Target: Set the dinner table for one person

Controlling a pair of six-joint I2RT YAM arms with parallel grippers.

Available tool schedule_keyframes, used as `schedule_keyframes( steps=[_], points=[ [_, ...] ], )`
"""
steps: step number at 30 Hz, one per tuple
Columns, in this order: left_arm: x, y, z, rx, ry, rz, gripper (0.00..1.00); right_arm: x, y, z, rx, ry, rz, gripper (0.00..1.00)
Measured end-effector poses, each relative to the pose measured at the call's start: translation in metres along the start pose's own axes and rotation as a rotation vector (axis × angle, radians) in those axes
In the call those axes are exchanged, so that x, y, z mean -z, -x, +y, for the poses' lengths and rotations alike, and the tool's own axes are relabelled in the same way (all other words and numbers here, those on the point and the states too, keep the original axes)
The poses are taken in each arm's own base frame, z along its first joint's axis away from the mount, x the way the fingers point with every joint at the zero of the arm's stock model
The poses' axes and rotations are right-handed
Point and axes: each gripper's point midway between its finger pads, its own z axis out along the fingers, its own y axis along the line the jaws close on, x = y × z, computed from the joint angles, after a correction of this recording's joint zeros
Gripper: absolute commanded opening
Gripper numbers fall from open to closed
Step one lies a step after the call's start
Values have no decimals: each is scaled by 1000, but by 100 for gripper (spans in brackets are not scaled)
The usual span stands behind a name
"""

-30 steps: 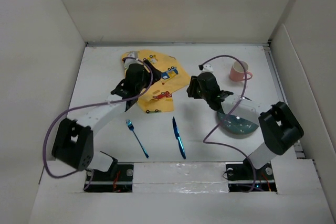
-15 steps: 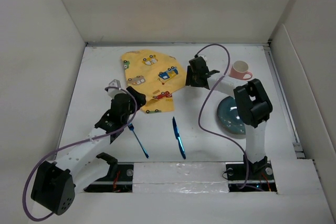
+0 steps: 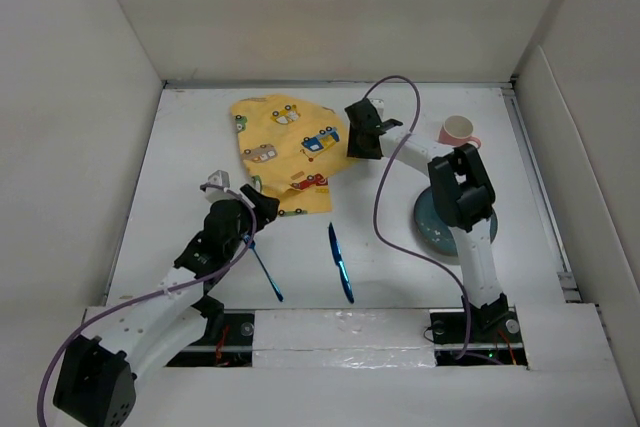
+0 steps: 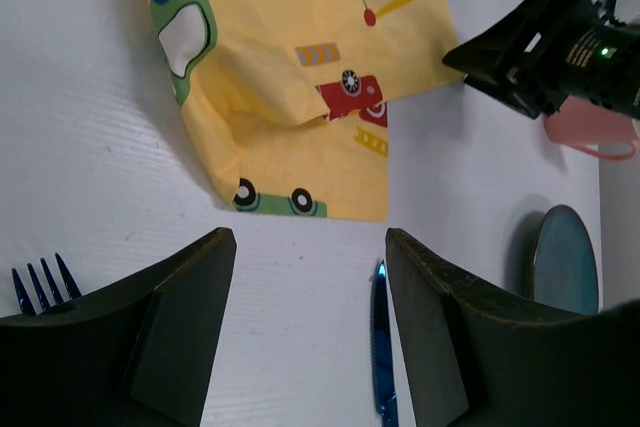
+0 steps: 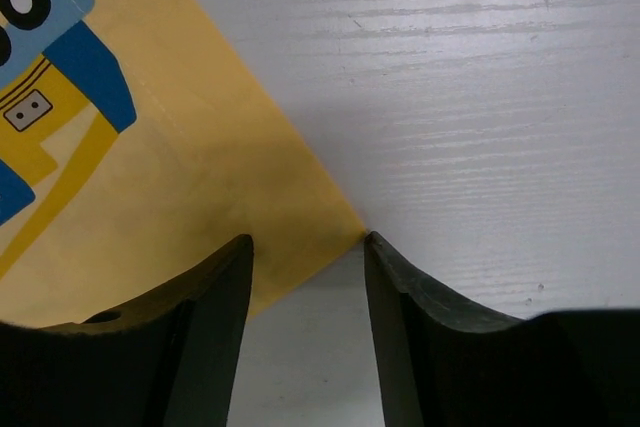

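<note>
The yellow car-printed placemat (image 3: pixel 290 152) lies on the far middle of the white dinner table (image 3: pixel 180 147), its near edge folded over (image 4: pixel 290 112). My right gripper (image 3: pixel 358 135) is open low over the cloth's right corner (image 5: pixel 150 167), which lies between its jaws (image 5: pixel 307 240). My left gripper (image 3: pixel 255 209) is open and empty just near of the placemat, above bare table (image 4: pixel 308 242). A blue fork (image 3: pixel 262 265) and a blue knife (image 3: pixel 340 262) lie near the front. The knife (image 4: pixel 380 347) shows by the left gripper's right finger.
A teal plate (image 3: pixel 438 227) sits at the right, partly hidden by the right arm. A pink cup (image 3: pixel 458 132) stands at the far right. White walls enclose the table on three sides. A purple cable loops beside each arm.
My left gripper pulled back from the placemat toward the near side. My right gripper came down at the cloth's right corner and opened wider. The placemat lies more spread.
</note>
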Motion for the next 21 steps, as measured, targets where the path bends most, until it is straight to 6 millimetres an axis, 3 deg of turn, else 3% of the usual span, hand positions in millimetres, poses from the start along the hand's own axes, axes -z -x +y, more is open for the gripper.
schedule_keyframes(
  steps=[3,4,6,7,10,16,21],
  points=[
    [0,-10,4,-6,-6,30,59,0,-2,-1,-11,-8,6,38],
    [0,-13,5,-8,-7,39,59,0,-2,-1,-15,-9,7,28],
    [-1,-16,6,-18,-8,51,59,0,-3,-1,-24,-11,10,21],
    [-2,-17,7,-23,-8,56,64,0,-3,-1,-29,-11,11,12],
    [-5,-24,12,-51,8,83,69,0,-3,0,-43,-14,7,0],
    [-15,-50,34,-107,80,183,69,5,-4,0,-52,-4,-23,0],
    [-28,-68,46,-136,129,263,61,25,4,0,-46,28,-55,0]
  ],
)
